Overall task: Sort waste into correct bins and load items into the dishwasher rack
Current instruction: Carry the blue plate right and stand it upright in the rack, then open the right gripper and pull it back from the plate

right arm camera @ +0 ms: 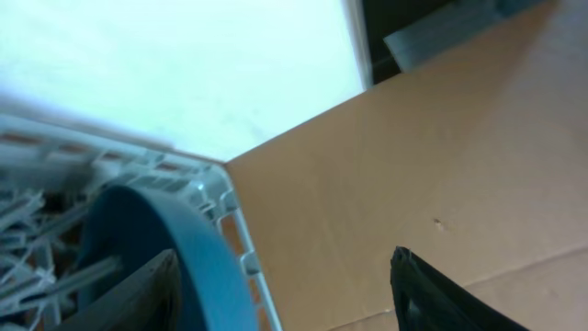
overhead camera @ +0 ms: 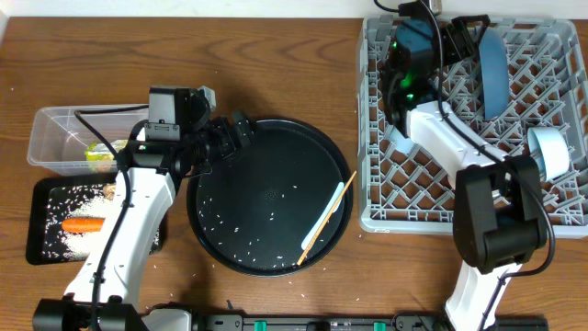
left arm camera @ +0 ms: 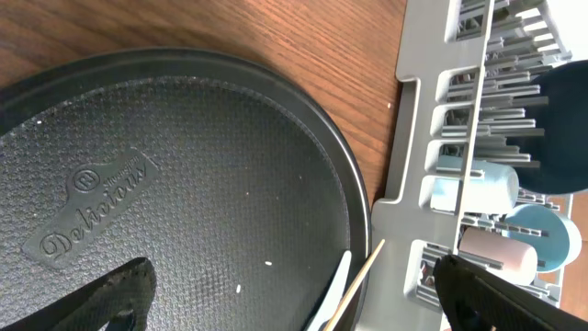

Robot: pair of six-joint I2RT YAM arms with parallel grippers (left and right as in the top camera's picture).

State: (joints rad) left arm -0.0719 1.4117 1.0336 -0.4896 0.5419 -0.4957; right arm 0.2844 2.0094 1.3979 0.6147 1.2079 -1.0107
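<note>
Up at the dishwasher rack's (overhead camera: 367, 129) far edge, the right tool (right arm camera: 285, 262) is released, fingers spread. The large dark-blue plate (right arm camera: 156, 230) stands upright just beside one finger, by the wall. The left tool (overhead camera: 243, 131), also released, hovers over the round black tray's (overhead camera: 266, 175) far rim, with open floor beyond. The chopstick (overhead camera: 307, 248) and white utensil (overhead camera: 323, 213) lie at its right rim.

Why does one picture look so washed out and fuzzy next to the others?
Right wrist view: the white wall blows out to glare, and the dark-blue plate sits near the lens, its rim soft. Left wrist view: the embossed texture of the round black tray is sharp. Overhead view: even light, crisp.
</note>
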